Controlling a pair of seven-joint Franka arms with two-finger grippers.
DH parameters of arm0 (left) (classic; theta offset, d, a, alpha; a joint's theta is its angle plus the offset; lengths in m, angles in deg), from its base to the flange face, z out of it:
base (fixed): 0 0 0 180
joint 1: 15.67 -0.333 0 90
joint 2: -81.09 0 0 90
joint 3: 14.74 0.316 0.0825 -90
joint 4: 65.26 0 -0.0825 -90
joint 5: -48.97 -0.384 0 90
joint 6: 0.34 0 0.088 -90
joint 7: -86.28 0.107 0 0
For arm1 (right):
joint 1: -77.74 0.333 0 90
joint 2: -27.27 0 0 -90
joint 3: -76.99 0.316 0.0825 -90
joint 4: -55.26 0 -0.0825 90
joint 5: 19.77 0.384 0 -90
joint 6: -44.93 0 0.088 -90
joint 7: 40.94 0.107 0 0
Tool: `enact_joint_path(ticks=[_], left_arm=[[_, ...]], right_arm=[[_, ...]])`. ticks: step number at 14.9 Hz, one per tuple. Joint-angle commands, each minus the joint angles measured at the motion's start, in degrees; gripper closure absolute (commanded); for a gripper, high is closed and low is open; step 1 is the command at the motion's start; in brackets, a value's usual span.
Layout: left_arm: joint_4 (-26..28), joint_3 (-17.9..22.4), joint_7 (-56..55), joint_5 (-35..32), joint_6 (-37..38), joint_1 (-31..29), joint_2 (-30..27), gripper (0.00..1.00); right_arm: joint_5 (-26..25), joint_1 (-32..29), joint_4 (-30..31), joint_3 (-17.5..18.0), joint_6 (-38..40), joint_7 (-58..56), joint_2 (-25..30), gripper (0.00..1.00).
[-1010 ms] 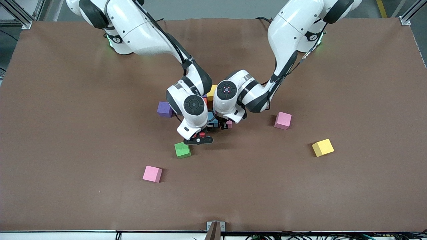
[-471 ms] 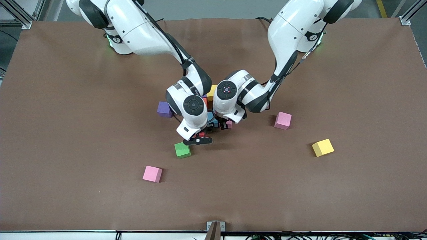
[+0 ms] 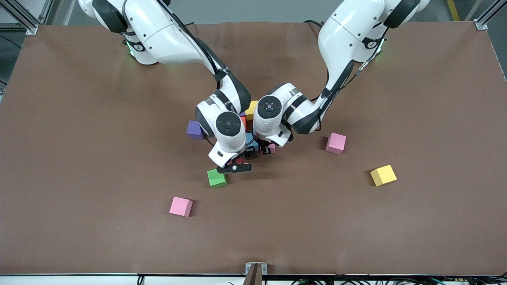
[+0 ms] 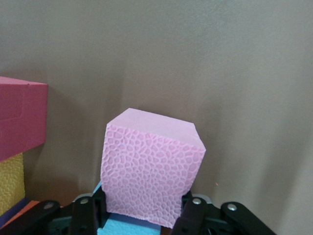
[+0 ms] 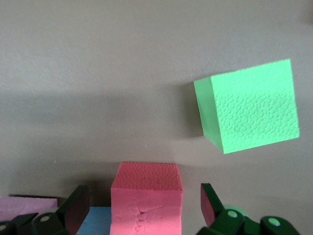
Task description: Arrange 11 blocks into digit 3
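Honestly, both grippers crowd the half-built digit 3 (image 3: 248,118): left gripper (image 4: 146,215) pinches a pink block (image 4: 151,171), right gripper (image 5: 142,208) stands open around a red block (image 5: 145,198). Collision there could scatter the figure, or nudge the green block (image 3: 216,177) just beside it.

Brown-covered table (image 3: 79,158) with scattered small foam cubes.
Loose on it: a purple cube (image 3: 194,130), a green cube (image 3: 216,178), two pink cubes (image 3: 181,206) (image 3: 336,143), a yellow cube (image 3: 383,175); others cluster mid-table.

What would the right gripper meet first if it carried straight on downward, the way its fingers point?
Probably the red block between the right gripper's open fingers, then the table; depth is unclear.
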Motion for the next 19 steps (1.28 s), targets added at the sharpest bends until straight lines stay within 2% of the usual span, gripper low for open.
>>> enact_joint_path(ticks=[1,9,12,14,16,19], left_arm=[[-0.72,0.07,0.2,-0.35,0.5,-0.33,-0.19,0.0],[-0.81,-0.37,0.9,0.17,5.68,-0.42,-2.91,0.0],[-0.55,-0.9,3.62,0.35,9.1,-0.68,-4.41,0.0],[-0.55,-0.9,5.2,0.35,11.92,-1.38,-5.72,0.0],[-0.63,-0.81,11.15,0.0,14.11,-2.78,-7.48,0.0],[-0.11,-0.55,21.25,-0.53,19.99,-6.46,-11.87,0.0]], right_arm=[[-0.23,-1.51,1.12,0.3,1.49,-1.15,2.65,0.0],[-0.23,-8.36,1.82,-0.05,8.68,2.45,9.68,0.0],[-0.32,-9.69,1.64,-4.87,12.12,2.72,11.71,0.0],[-0.5,-9.6,1.47,-6.9,11.78,2.72,11.71,0.0],[-0.41,-9.78,1.47,-7.26,11.77,3.06,11.45,0.0],[0.12,-9.34,1.29,-7.17,10.72,16.12,10.57,0.0]])
